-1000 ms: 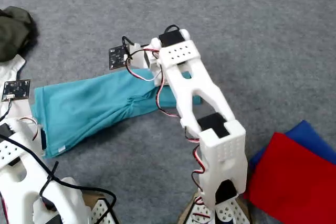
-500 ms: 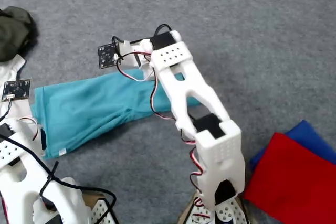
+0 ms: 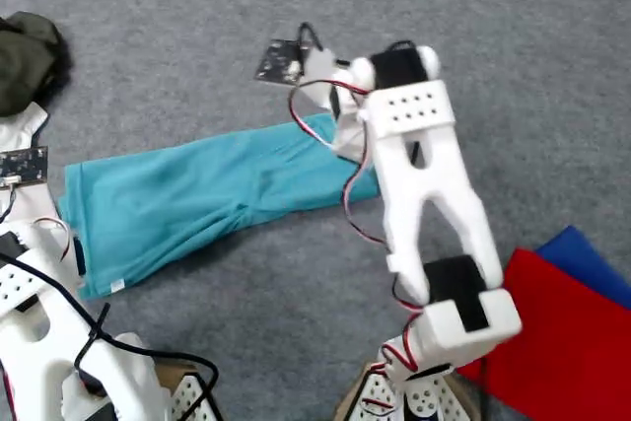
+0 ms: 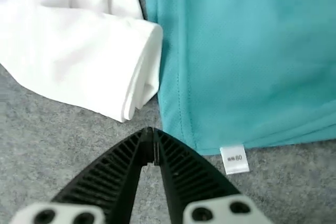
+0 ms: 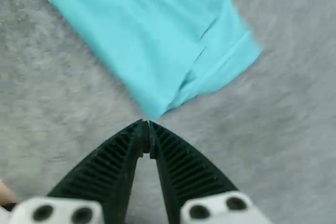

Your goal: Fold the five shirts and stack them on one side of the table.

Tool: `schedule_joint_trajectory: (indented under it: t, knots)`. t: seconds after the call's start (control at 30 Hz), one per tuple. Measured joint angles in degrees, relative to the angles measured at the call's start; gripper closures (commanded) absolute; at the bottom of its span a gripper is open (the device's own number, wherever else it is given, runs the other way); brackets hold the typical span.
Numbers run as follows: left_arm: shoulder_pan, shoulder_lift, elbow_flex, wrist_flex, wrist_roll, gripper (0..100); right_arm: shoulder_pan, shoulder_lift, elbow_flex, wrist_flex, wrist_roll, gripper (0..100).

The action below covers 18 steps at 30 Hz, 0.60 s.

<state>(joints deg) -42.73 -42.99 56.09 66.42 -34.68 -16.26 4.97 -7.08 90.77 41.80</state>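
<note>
The right gripper [image 5: 146,129], jaws together and empty, hangs at the three o'clock end of the teal shirt [image 3: 197,199]. The left gripper [image 4: 152,148] does likewise at nine o'clock. A closed push could wrinkle the fold.

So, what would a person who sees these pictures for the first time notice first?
First, the long teal shirt lying across the middle of the table, with the white right arm stretched over one end. Then the red shirt lying on a blue shirt at the near right corner.
</note>
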Motion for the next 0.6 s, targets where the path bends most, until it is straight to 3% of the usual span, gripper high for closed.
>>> schedule_joint_trajectory:
  t: [0.13,0.27,0.6]
  knots:
    - [2.5,0.0,0.0,0.0,1.8,98,0.0,-1.9,11.3,-6.5,-5.7,99.3]
    - [5.1,0.0,0.0,0.0,3.4,98,0.0,-1.8,19.0,-14.2,-6.8,99.3]
    - [6.2,0.0,0.0,0.0,4.0,98,-0.1,15.5,12.7,-25.1,-6.9,99.3]
